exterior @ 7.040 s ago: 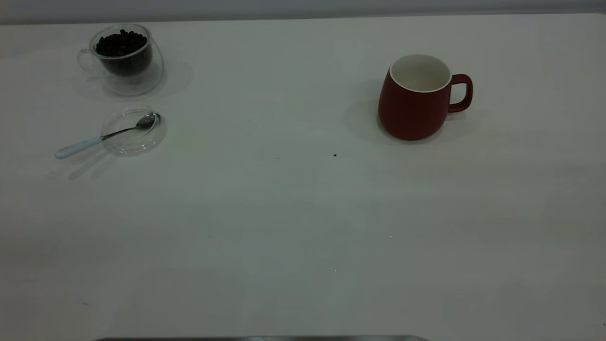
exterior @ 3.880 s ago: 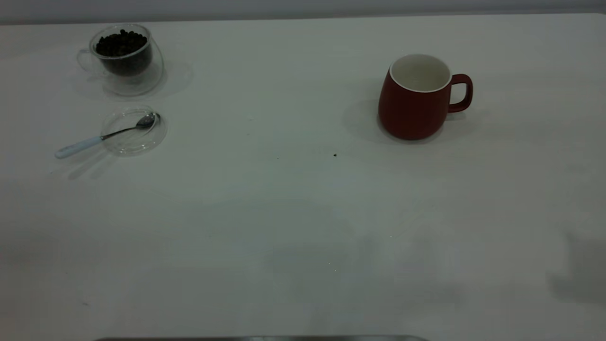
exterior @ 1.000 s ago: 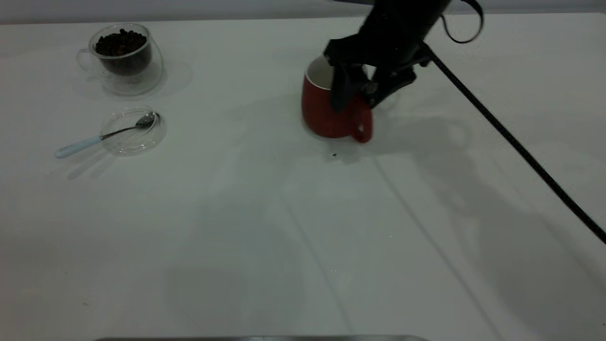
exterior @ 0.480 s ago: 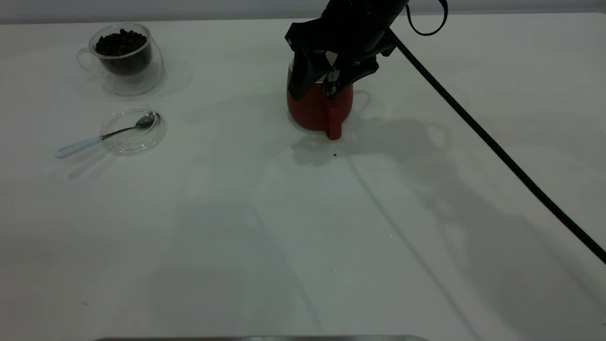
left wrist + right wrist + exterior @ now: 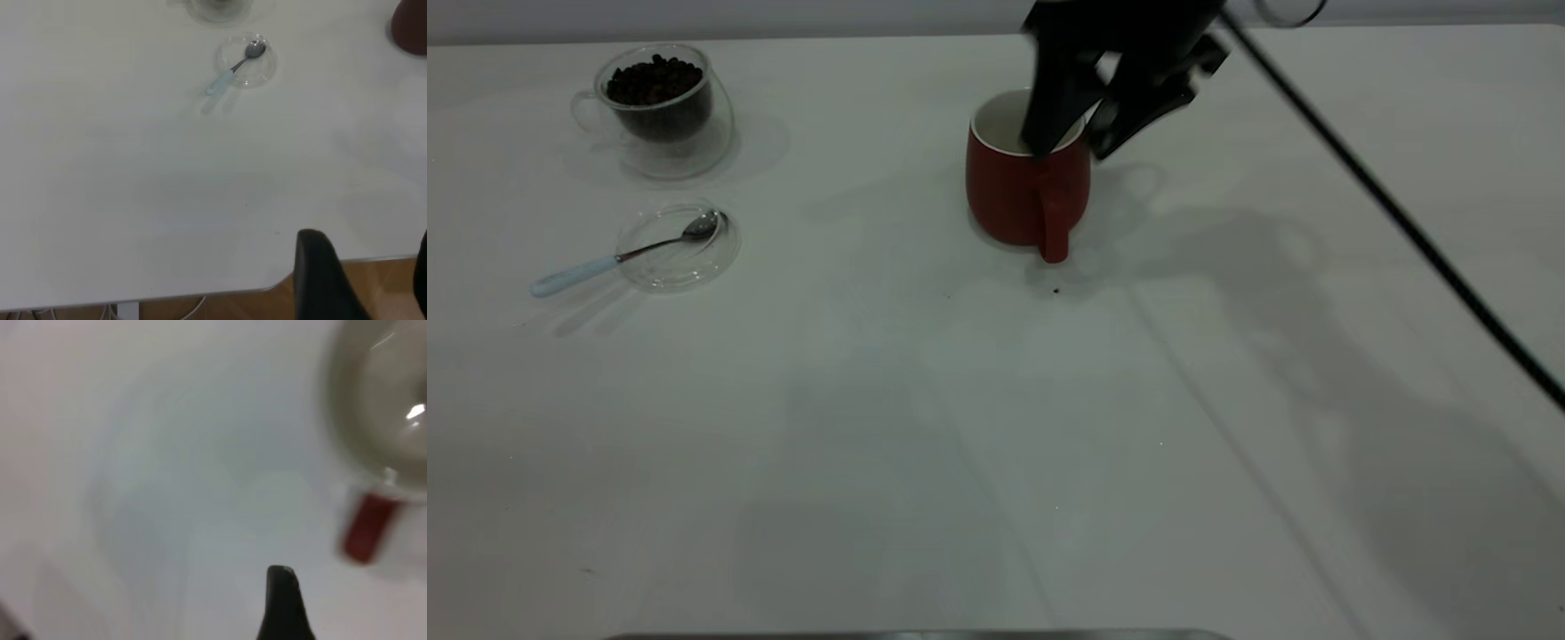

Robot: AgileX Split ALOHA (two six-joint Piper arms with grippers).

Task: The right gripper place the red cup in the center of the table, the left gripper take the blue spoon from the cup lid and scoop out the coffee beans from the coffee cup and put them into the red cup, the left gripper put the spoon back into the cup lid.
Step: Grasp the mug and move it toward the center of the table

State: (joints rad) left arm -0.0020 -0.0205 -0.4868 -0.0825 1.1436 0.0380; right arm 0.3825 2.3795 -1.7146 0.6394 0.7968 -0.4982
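The red cup (image 5: 1024,191) is seen standing upright on the white tabletop (image 5: 996,427), its handle turned toward the exterior camera, and it is taken here as the landmark for everything else. Directly above its rim the right hand (image 5: 1069,147) is found, its black fingers spread apart: one fingertip is held in front of the white mouth of the cup, the other is held outside the rim on the cup's right, and nothing is pinched between them. A black cable (image 5: 1396,222) is trailed from that arm across the tabletop, away to the cup's right. Well to the left of the red cup, the coffee cup (image 5: 660,107) is set near the tabletop's far edge, and it is filled with dark coffee beans (image 5: 654,82). Just in front of that glass, still far left of the red cup, the cup lid (image 5: 679,246) is laid flat, with the blue spoon (image 5: 618,258) rested on it, bowl on the glass and pale handle overhanging the rim. The left hand (image 5: 363,280) is kept off the tabletop's edge, well away from the red cup; only dark finger edges are shown, and it is held partly open.
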